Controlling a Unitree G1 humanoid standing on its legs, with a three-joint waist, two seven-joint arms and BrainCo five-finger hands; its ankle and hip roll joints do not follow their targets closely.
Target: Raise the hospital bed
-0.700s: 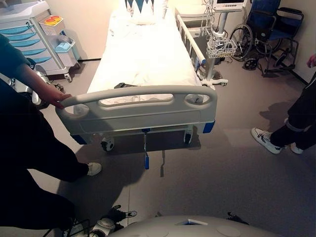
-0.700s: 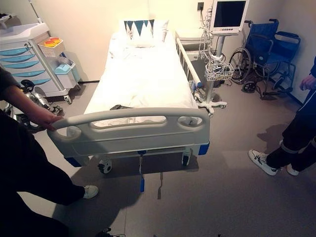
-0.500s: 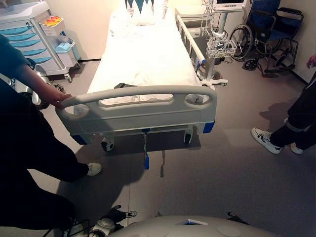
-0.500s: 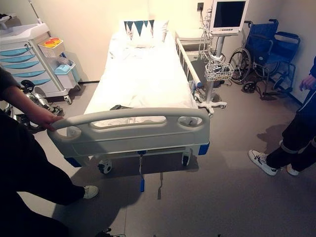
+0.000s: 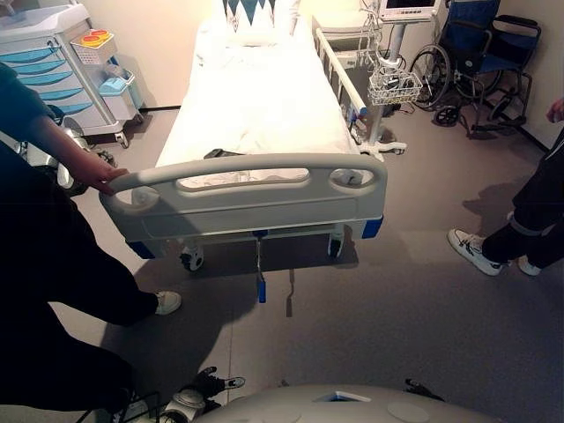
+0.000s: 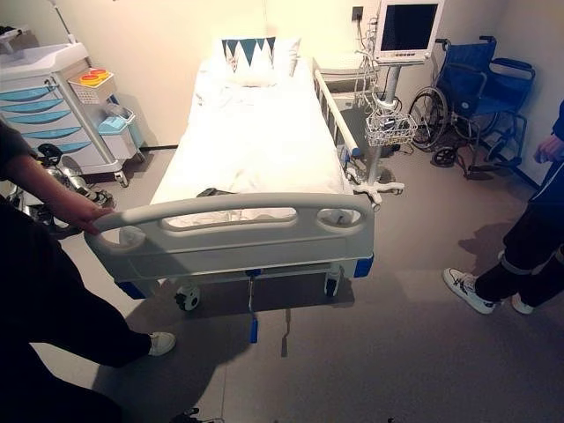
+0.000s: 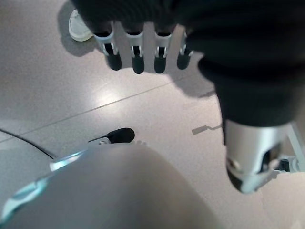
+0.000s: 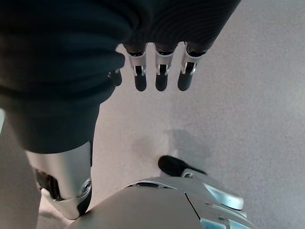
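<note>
Grey floor point(image 6: 405, 352); hospital bed point(image 6: 256, 141) against wall point(image 6: 176, 35).

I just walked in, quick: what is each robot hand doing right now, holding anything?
Left hand: open, fingers straight, holding nothing, above the grey floor.
Right hand: open, holding nothing.

Grey floor point(image 5: 414, 308) under white-sheeted hospital bed point(image 5: 256, 106)

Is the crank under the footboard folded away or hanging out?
Hanging out: the crank drops straight down below the footboard, its blue handle near the floor, untouched.
</note>
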